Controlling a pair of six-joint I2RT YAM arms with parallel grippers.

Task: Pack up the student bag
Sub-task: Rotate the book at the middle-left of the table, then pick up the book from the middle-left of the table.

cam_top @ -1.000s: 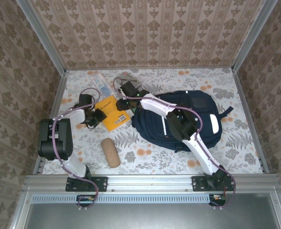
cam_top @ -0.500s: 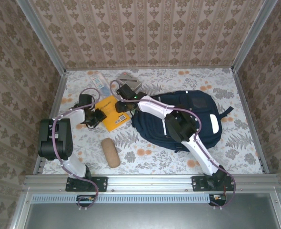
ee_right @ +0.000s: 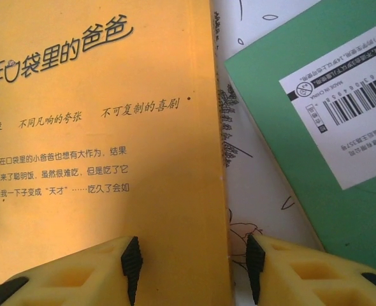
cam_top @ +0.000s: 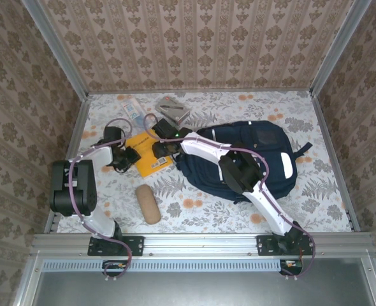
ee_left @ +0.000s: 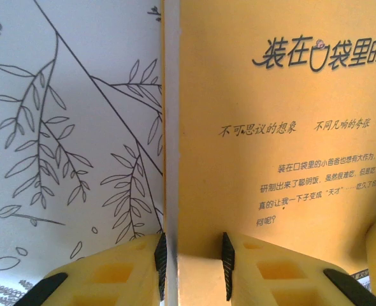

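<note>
**Picking up the yellow book, bag not yet loaded**

The student bag (cam_top: 271, 143) lies flat on the right half of the table (cam_top: 315, 210), with the right arm reaching across its near-left part. I cannot tell whether its zip is open.

The yellow book (cam_top: 148, 163) lies flat just left of the bag, and both arms meet over it. A green-covered item with a barcode label (ee_right: 271, 127) sits just beside the book's right edge. A brown pouch (cam_top: 148, 204) lies nearer the arms, untouched.

The left gripper (ee_left: 194, 258) has its jaws part way apart astride the book's left edge, clamping nothing that I can see. The right gripper (ee_right: 193, 264) is also apart, astride the opposite edge and gripping nothing.

Step in hand, as I judge it, is getting hold of the book. The next move calls for a finger under one edge – the book lies flat, so tip or slide it first – then a firm pinch, a lift and a carry right to the bag.
</note>
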